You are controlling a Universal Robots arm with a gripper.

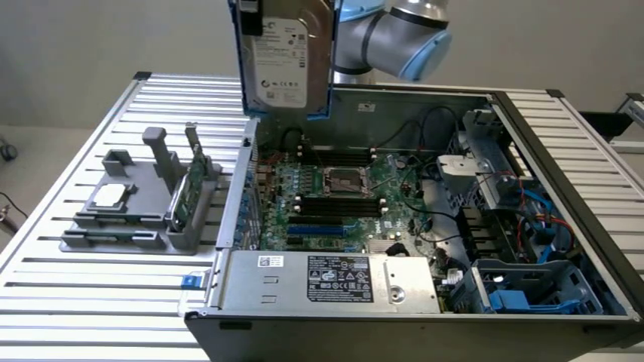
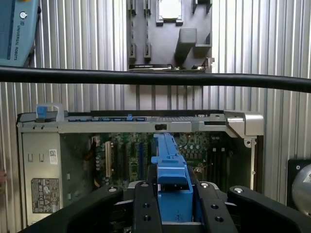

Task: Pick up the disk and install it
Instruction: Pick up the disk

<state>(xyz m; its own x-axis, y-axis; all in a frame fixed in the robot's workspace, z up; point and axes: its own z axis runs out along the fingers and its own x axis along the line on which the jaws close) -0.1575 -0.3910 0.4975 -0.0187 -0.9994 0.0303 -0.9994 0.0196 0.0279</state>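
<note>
We take this for a robotics lab or test bench, probably: a slatted aluminium worktable [image 1: 81, 302] carries an opened computer chassis [image 1: 403, 339] with its motherboard [image 1: 342, 188] bare, beside a grey parts fixture [image 1: 131, 237], with a Universal Robots arm [image 1: 403, 38] above.

The disk [image 1: 285, 64] is silver-grey with a white label of fine black print, edged in blue rails. The tool [image 2: 172, 199] is matte black. The bench [image 1: 90, 302] is pale silver, ribbed in long parallel stripes. The motherboard [image 1: 342, 192] is green, the parts holder [image 1: 141, 219] plain grey, the arm's joint cap [image 1: 424, 59] light blue.
</note>
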